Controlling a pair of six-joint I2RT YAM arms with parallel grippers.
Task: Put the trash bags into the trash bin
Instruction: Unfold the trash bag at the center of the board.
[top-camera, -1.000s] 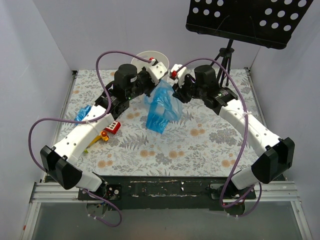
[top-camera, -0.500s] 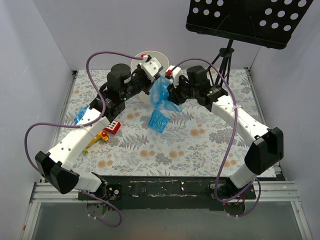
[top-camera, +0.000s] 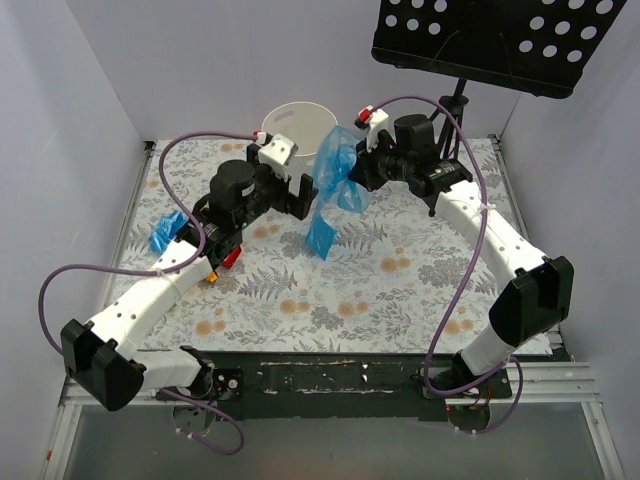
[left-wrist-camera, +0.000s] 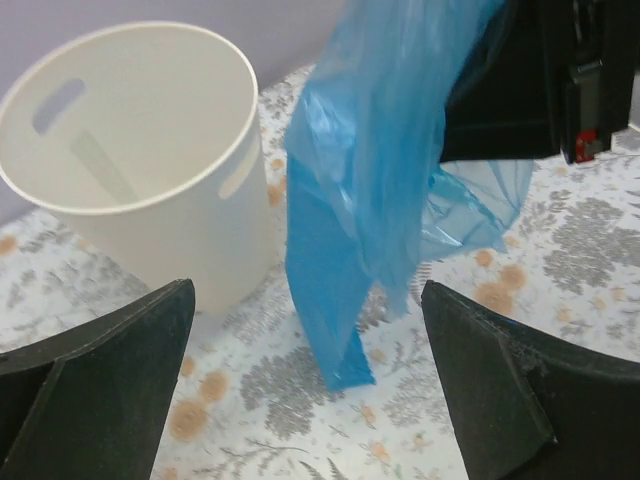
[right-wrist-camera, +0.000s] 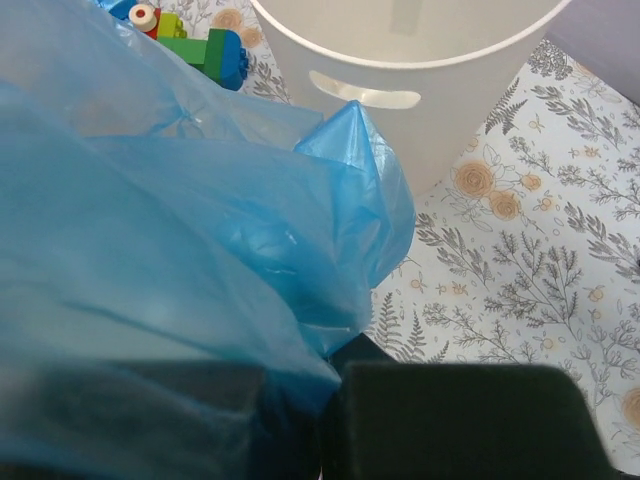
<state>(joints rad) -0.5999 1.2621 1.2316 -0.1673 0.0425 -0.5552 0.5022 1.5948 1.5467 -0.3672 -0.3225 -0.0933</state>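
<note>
Trash bag (top-camera: 333, 185): blue film, bunched at the top and hanging in a long crumpled strip, long axis near vertical, tail low over the flowered table (top-camera: 400, 290); whether the tip touches the cloth cannot be told. It hangs outside the trash bin (top-camera: 297, 113), just beside the bin's wall on the side nearer the arms. The bin stands upright with its mouth open and nothing visible inside. Right gripper (top-camera: 353, 172) holds the bag by its top: jaws pressed together on the film, left finger covered by plastic in the right wrist view. Left gripper (top-camera: 302, 192) has its jaws spread wide and holds nothing; in its own wrist view the bag hangs ahead of it, centred between the two fingers (left-wrist-camera: 100, 390), not touching either. The right arm therefore carries the load. Judgement: the bag's top must rise above the rim and travel away from the arm bases and toward the left arm's side before release. A second blue bag (top-camera: 165, 230) lies on the table near the left arm, toy blocks (right-wrist-camera: 195, 45) close by. Music stand (top-camera: 490, 40) behind, well apart.
</note>
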